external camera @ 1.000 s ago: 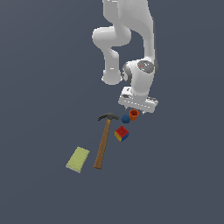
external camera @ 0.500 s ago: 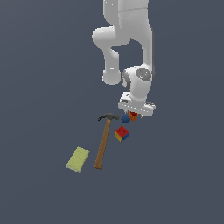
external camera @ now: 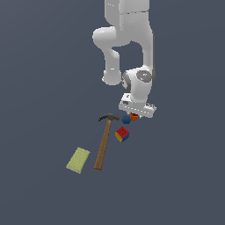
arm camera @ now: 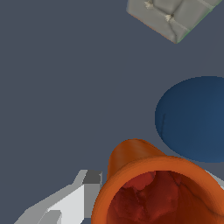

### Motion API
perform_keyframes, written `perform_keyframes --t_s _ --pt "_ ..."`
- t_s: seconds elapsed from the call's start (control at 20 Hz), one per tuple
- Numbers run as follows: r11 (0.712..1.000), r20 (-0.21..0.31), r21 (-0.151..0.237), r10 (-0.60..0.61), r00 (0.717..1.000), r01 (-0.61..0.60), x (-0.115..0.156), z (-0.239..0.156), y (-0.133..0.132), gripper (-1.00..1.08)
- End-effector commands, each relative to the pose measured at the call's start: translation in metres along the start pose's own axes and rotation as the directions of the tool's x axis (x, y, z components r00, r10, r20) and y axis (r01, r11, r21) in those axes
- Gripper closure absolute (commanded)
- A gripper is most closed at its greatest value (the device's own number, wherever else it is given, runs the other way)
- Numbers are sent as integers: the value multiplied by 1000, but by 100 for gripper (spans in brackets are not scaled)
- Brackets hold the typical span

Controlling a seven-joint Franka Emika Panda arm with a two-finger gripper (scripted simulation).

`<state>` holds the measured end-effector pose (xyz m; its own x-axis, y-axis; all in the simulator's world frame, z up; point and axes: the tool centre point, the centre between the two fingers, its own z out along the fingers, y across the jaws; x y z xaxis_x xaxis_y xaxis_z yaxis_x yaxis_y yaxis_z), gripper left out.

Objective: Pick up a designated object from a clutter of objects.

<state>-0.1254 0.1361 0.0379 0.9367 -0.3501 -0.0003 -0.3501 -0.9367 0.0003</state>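
The orange-red cup (external camera: 133,116) stands on the floor directly under the hand, its hollow inside facing up (arm camera: 162,192). My gripper (external camera: 134,115) has come down over it. One light finger (arm camera: 74,199) stands by the cup's side and the other shows only as a sliver at the far rim, so the jaws straddle the cup and look open. The small blue ball (external camera: 126,119) (arm camera: 194,118) lies right beside the cup. Of the clutter, the multicoloured cube (external camera: 122,134) lies a little nearer in the exterior view.
A wooden-handled hammer (external camera: 104,143) lies with its dark head close to the ball. A flat yellow-green block (external camera: 78,159) lies toward the exterior view's left. The cube's pale underside-like face (arm camera: 173,17) shows in the wrist view.
The hand has come down onto the cup over the last second, most of it in the first half. The cup, ball, cube, hammer and block have not moved.
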Motion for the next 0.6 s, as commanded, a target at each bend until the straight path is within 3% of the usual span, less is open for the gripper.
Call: perform_keyframes --t_s 0.0,0.55 --pt "1000 0 0 0 1000 0 0 0 0 108" --pt "1000 0 0 0 1000 0 1 -4 1 108"
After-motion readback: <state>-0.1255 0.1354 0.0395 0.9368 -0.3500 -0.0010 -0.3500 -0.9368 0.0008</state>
